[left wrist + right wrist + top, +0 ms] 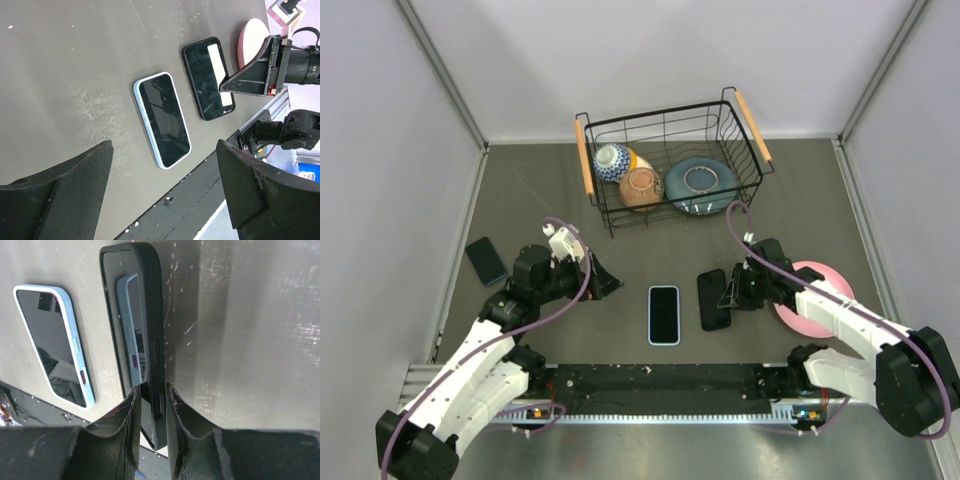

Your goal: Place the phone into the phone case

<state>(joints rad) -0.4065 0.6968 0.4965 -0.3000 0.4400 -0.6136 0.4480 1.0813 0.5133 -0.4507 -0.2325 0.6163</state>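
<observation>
We judge insertion not started: phone [663, 314] flat on surface [530, 200], centre frame, black case [713, 298] just right. Right fingers [122, 427] straddle case edge, grip unclear; left fingers [75, 175] wide open, empty.

My right-hand fingers [115, 430] are matt black plastic, faintly ridged and dusty. The black phone case [150, 315] has a dull, satin rim and a mirror-glossy face. Left of that case, the pale-blue-edged phone [50, 340] has smooth, glossy glass. Under the case, the dark grey tabletop [250, 315] is matt, scuffed and scratched.
</observation>
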